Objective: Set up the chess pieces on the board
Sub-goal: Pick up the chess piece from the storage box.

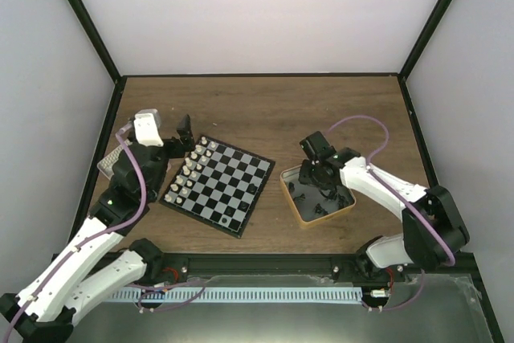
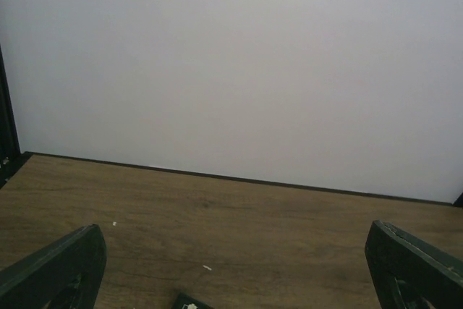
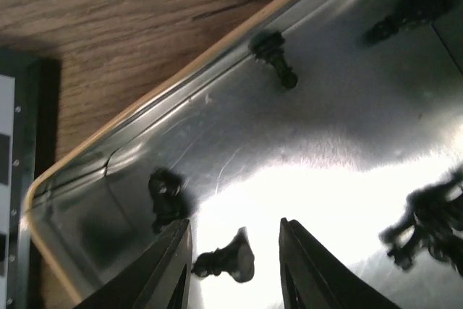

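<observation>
The board (image 1: 218,185) lies left of centre, with cream-white pieces (image 1: 192,168) in two rows along its left side and a few black pieces (image 1: 228,218) near its front corner. My left gripper (image 1: 183,129) hangs open and empty just beyond the board's far-left corner; in the left wrist view its fingers (image 2: 58,274) are wide apart before the table and back wall. My right gripper (image 1: 318,180) is down in the gold-rimmed tin (image 1: 293,208). In the right wrist view it (image 3: 233,242) is open around a black piece (image 3: 231,260) lying on its side.
More black pieces lie in the tin (image 3: 87,179): one (image 3: 275,59) near the rim, one (image 3: 165,197) by the left finger, a cluster (image 3: 427,229) at right. A silver-and-pink tin (image 1: 109,161) sits at far left, partly behind my left arm. Walls enclose the table.
</observation>
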You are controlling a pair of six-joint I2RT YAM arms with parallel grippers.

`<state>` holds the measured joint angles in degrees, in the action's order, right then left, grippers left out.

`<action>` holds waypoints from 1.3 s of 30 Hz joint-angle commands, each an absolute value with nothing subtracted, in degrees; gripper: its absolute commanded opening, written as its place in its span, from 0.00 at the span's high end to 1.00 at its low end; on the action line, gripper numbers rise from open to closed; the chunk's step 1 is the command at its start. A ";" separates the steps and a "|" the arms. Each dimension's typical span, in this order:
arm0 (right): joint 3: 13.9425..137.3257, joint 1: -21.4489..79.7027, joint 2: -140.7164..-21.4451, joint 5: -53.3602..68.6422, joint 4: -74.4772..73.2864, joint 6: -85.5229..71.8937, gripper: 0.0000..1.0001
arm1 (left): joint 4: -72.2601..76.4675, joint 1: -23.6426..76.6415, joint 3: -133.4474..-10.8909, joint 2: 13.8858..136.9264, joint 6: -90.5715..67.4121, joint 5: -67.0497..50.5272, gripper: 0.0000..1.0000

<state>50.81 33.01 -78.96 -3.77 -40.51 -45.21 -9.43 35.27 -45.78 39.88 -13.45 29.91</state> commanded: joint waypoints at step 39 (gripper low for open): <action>43.22 25.69 -88.98 -7.93 -14.54 -28.72 0.95 | -8.55 35.12 -44.95 40.34 -13.79 26.97 0.00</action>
